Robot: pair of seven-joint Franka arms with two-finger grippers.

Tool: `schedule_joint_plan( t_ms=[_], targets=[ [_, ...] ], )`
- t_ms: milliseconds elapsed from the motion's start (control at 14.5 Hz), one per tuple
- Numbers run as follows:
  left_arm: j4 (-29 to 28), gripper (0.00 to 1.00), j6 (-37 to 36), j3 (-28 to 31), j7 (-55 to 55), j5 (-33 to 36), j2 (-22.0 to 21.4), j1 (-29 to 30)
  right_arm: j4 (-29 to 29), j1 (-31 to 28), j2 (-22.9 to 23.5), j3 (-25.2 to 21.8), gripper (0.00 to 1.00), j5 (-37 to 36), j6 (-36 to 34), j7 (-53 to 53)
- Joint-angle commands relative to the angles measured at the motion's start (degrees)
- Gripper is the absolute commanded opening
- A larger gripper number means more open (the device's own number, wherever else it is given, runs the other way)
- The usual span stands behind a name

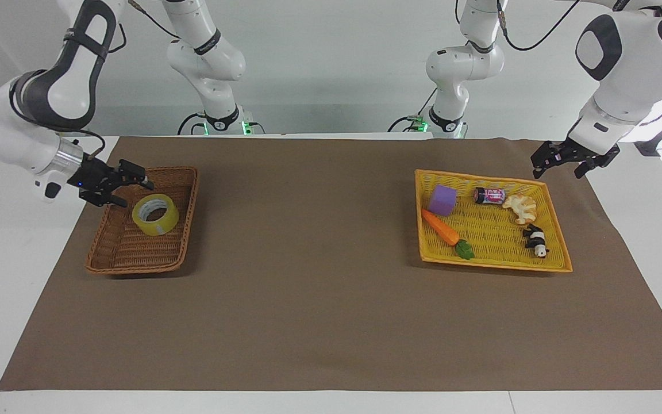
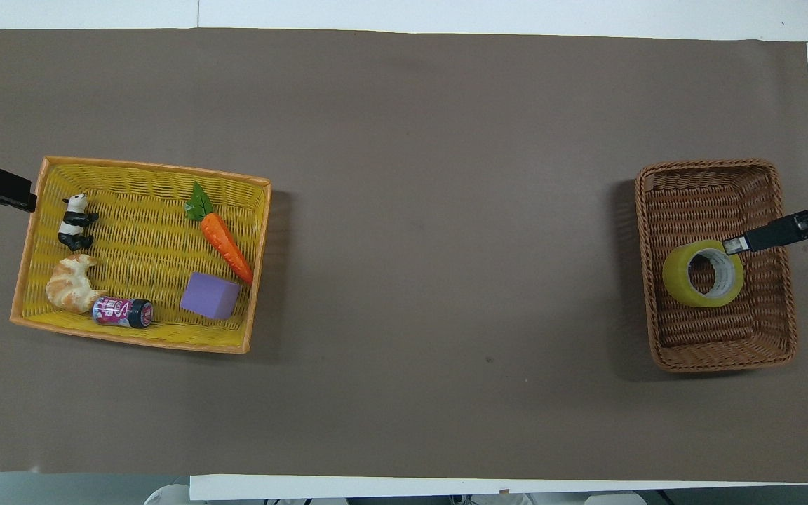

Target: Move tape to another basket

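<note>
Tape in the wicker basket

The tape (image 1: 156, 214) lay flat in the wicker basket (image 1: 114, 256); the right gripper (image 1: 126, 185) hovered released above it, the left gripper (image 1: 561, 161) released beside the yellow basket (image 1: 495, 261).

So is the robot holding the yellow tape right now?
No, the tape lies on its own in the brown basket, and the right tool is open above it, apart from it.

No readable text anywhere; the small can (image 1: 489, 195) carries a pink printed label (its lettering is illegible).
</note>
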Motion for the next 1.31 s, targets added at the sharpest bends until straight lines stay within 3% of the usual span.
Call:
schedule_joint_plan(
  t_ms=[0, 415, 553, 1244],
  targets=[
    [-0.7, 1.0, 0.6, 0.0, 0.3, 0.8, -0.4, 0.1, 0.7, 4.4, -4.4, 0.2, 1.0, -7.2, -0.5, 9.4],
    [-0.7, 1.0, 0.6, 0.0, 0.3, 0.8, -0.4, 0.1, 11.8, 6.6, -4.6, 0.5, 1.0, -16.9, -11.1, 19.3],
    [-0.6, 1.0, 0.6, 0.0, 0.3, 0.8, -0.4, 0.1, 12.8, 7.9, -4.3, 0.6, 1.0, -19.0, -11.5, 23.3],
    [-0.7, 1.0, 0.6, 0.0, 0.3, 0.8, -0.4, 0.1, 15.2, 8.5, -3.7, 0.7, 1.0, -18.4, -11.8, 23.8]
  ],
)
